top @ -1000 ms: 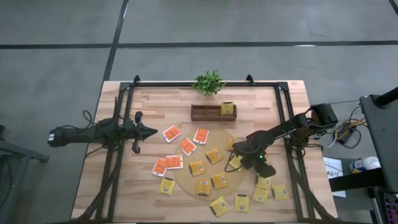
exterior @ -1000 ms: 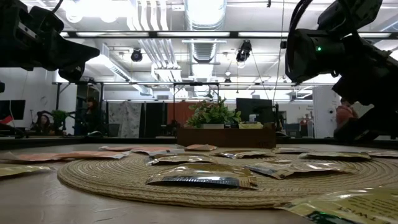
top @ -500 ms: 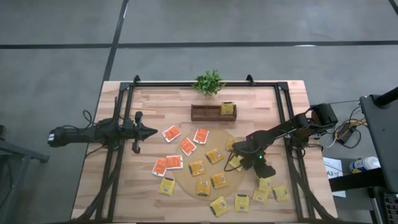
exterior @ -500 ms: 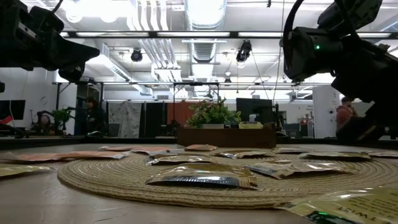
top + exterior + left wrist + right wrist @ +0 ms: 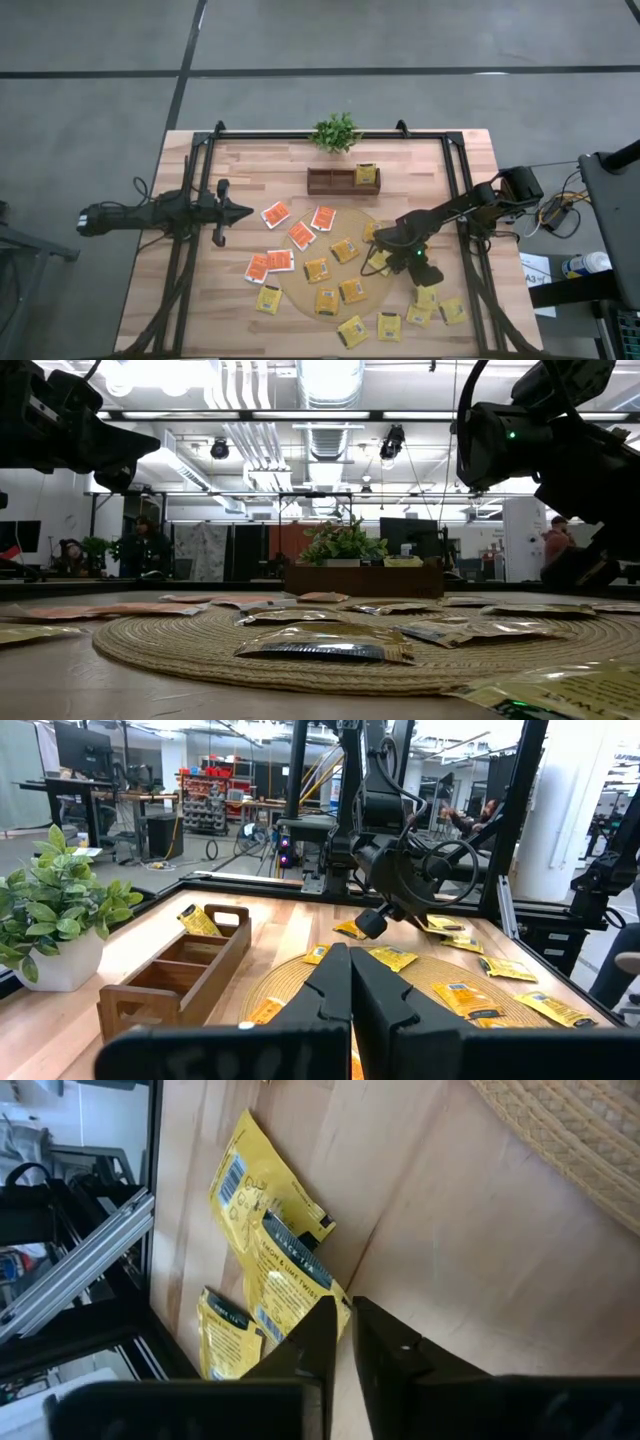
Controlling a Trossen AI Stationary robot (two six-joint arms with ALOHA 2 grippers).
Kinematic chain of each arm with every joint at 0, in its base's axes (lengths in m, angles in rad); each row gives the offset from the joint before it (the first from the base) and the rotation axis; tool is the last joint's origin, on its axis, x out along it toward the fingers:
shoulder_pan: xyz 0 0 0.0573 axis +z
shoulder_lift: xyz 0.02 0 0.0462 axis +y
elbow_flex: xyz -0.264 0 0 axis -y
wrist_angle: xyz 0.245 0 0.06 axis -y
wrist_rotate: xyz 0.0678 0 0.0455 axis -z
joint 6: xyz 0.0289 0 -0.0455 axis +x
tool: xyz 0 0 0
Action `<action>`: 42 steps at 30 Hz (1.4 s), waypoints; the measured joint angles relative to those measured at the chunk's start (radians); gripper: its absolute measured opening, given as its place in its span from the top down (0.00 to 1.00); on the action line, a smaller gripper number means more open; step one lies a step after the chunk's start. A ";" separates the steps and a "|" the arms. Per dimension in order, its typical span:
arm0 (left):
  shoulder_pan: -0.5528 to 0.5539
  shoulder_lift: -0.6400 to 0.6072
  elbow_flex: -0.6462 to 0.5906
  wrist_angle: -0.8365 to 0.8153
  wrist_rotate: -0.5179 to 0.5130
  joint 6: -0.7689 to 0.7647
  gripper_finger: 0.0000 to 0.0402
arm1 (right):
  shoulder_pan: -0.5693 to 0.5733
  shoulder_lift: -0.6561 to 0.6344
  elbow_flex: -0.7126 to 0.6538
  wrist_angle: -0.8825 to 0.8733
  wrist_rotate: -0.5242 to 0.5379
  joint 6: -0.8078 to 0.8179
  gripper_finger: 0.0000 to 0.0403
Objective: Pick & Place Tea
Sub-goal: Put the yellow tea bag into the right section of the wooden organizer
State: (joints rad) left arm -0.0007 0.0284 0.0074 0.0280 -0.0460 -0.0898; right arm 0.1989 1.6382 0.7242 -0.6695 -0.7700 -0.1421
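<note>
Barely anything has shifted in the last second: from above, the right gripper has crept a touch toward 5 o'clock, nearer the yellow packets off the round mat.

High view: one yellow packet stands in the wooden tray, in its end compartment at 3 o'clock; the other compartments look empty. Some seventeen packets lie loose, orange-red packets toward 9 o'clock of the mat, yellow ones on it and around 4 to 6 o'clock. I judge the task barely begun. The left gripper waits over bare wood at the table's 9 o'clock side.

Low view: packets lie flat on the mat, the tray beyond them.

Left wrist view: left jaws pressed together, holding nothing.

Right wrist view: the right gripper's jaws stand nearly closed on the corner of a yellow packet on bare wood. Its long axis runs diagonally, barcode end away from the fingertips, overlapping a neighbouring packet.
</note>
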 joint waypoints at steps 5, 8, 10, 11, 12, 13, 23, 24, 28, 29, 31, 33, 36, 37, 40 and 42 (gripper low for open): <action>0.000 0.000 0.000 0.000 0.000 0.000 1.00 | 0.000 0.000 0.000 0.003 0.000 -0.007 0.98; 0.000 0.000 0.000 0.000 0.000 0.000 1.00 | 0.000 0.000 0.000 0.003 0.000 -0.008 0.98; 0.000 0.000 0.000 0.000 0.000 0.000 1.00 | 0.000 0.000 0.000 0.003 0.001 -0.008 0.98; 0.000 0.000 0.000 0.000 0.000 0.000 1.00 | 0.000 0.000 0.000 0.003 0.001 -0.008 0.98; 0.000 0.000 0.000 0.000 0.000 0.000 1.00 | 0.000 0.000 0.000 0.003 0.001 -0.006 0.98; 0.000 0.000 0.000 0.000 0.000 0.000 1.00 | 0.000 0.000 0.000 0.003 0.001 -0.001 0.98; 0.000 0.000 0.000 0.000 0.000 0.000 1.00 | -0.001 -0.011 0.019 -0.089 0.022 -0.004 0.98; 0.000 0.000 0.000 0.000 0.000 0.000 1.00 | -0.003 -0.018 0.024 -0.091 0.037 -0.005 0.98; 0.000 0.000 0.000 0.000 0.000 0.000 1.00 | -0.023 -0.045 0.042 -0.094 0.086 0.006 0.98; 0.000 0.000 0.000 0.000 0.000 0.000 1.00 | -0.029 -0.050 0.047 -0.094 0.097 0.007 0.98; 0.000 0.000 0.000 0.000 0.000 0.000 1.00 | -0.041 -0.060 0.056 -0.098 0.124 0.008 0.98; 0.000 0.000 0.000 0.000 0.000 0.000 1.00 | -0.053 -0.067 0.068 -0.102 0.164 0.008 0.98; 0.000 0.000 0.000 0.000 0.000 0.000 1.00 | -0.078 -0.068 0.084 -0.104 0.186 -0.001 0.98; 0.000 0.000 0.000 0.000 0.000 0.000 1.00 | -0.086 -0.068 0.091 -0.103 0.204 -0.006 0.98; 0.000 0.000 0.000 0.000 0.000 0.000 1.00 | -0.111 -0.068 0.112 -0.103 0.281 -0.023 0.98; 0.000 0.000 0.000 0.000 0.000 0.000 1.00 | -0.133 -0.068 0.129 -0.103 0.309 -0.025 0.98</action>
State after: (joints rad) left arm -0.0009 0.0288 0.0071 0.0277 -0.0460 -0.0898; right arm 0.0662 1.5707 0.8537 -0.7720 -0.4610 -0.1668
